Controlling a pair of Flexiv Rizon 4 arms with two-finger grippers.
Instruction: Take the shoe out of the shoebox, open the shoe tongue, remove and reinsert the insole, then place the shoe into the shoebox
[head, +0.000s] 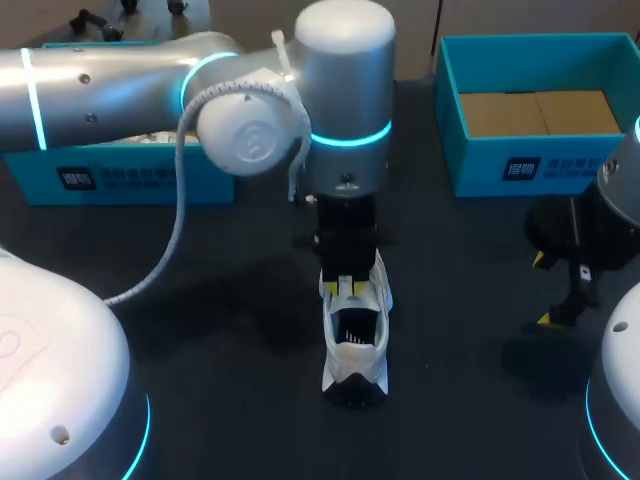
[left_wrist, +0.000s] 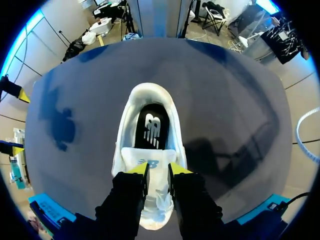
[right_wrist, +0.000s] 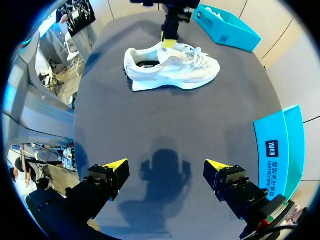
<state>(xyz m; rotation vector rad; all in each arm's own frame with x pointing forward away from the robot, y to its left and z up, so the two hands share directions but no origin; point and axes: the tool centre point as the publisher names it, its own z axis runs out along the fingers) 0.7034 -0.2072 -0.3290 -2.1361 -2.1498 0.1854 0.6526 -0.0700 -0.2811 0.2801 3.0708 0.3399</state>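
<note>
**Shoe out of its box, tongue in the left gripper's pinch**

Head view: the shoe (head: 355, 345) stands upright on the table (head: 230, 400), well apart from the shoebox (head: 480, 165) at the far right. The left gripper (head: 350, 287) hangs over its throat. A second teal box (head: 130, 180) lies behind the left arm. The right gripper (head: 543, 290) is off to the side, near the shoebox, and nothing stands between shoe and shoebox

Left wrist view: the fingers, drawn close, appear clamped on the upper edge of the tongue (left_wrist: 148, 157). The insole (left_wrist: 151, 125) lies exposed ahead of them. The hold looks shallow, so the tongue could probably slip free under a pull

Right wrist view: the right gripper (right_wrist: 165, 170) is spread wide over bare table, holding nothing. The shoe (right_wrist: 175, 70) is therefore steadied by nothing, so a lift on the tongue would likely drag or tip it
</note>
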